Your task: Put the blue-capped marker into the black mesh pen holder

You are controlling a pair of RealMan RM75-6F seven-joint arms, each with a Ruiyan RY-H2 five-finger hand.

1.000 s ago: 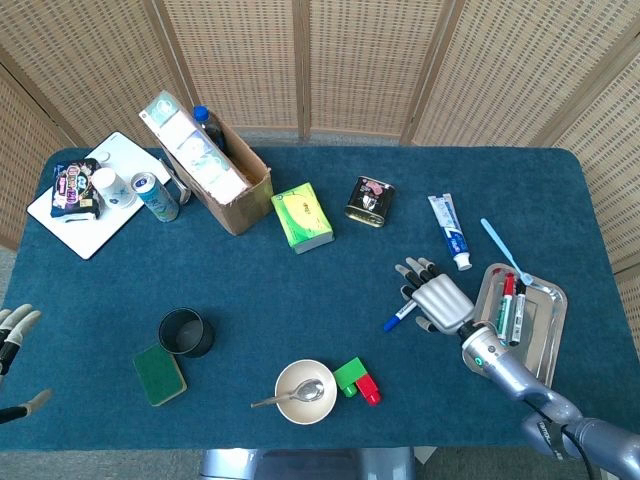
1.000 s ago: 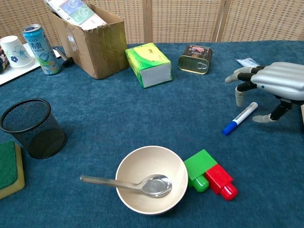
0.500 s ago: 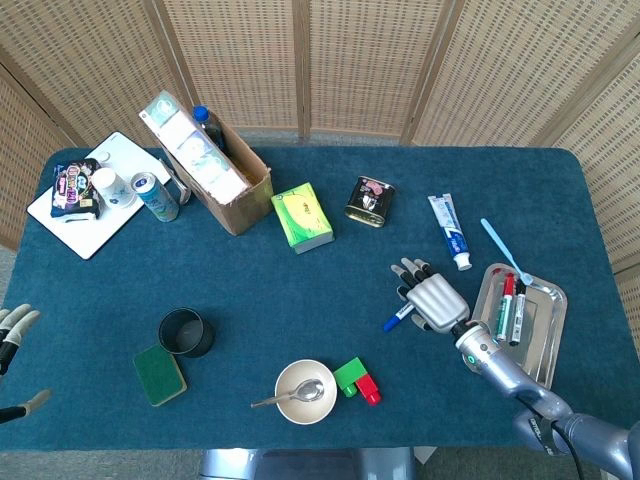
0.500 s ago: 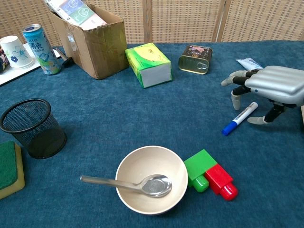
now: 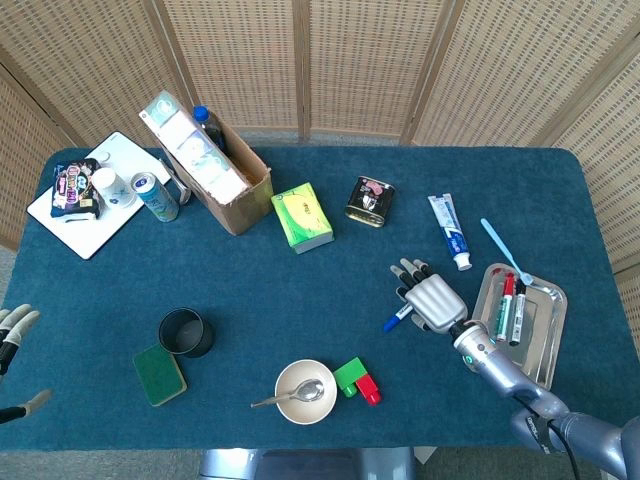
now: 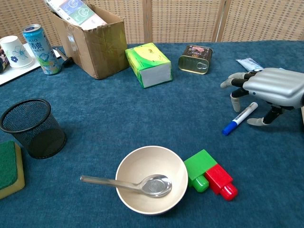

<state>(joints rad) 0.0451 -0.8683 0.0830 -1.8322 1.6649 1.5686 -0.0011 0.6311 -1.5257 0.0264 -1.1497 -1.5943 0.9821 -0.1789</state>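
Note:
The blue-capped marker [image 5: 398, 317] [image 6: 240, 118] lies flat on the blue table cloth at the right, its cap toward the table's front. My right hand [image 5: 430, 298] [image 6: 270, 88] hovers over its white rear end with fingers spread and pointing down. The thumb stands beside the marker, and the hand holds nothing. The black mesh pen holder [image 5: 186, 332] [image 6: 32, 128] stands upright and empty far to the left. My left hand [image 5: 12, 330] shows only at the left edge of the head view, fingers apart and empty.
Between marker and holder sit a bowl with a spoon [image 6: 151, 184] and green and red blocks [image 6: 211, 176]. A metal tray [image 5: 545, 340] with other markers lies right of my right hand. A green sponge [image 5: 160, 374], tissue box [image 6: 148, 64], tin [image 6: 195, 59] and cardboard box [image 6: 90, 38] are further off.
My right hand has crept slightly left and a little lower over the marker. The marker has not moved.

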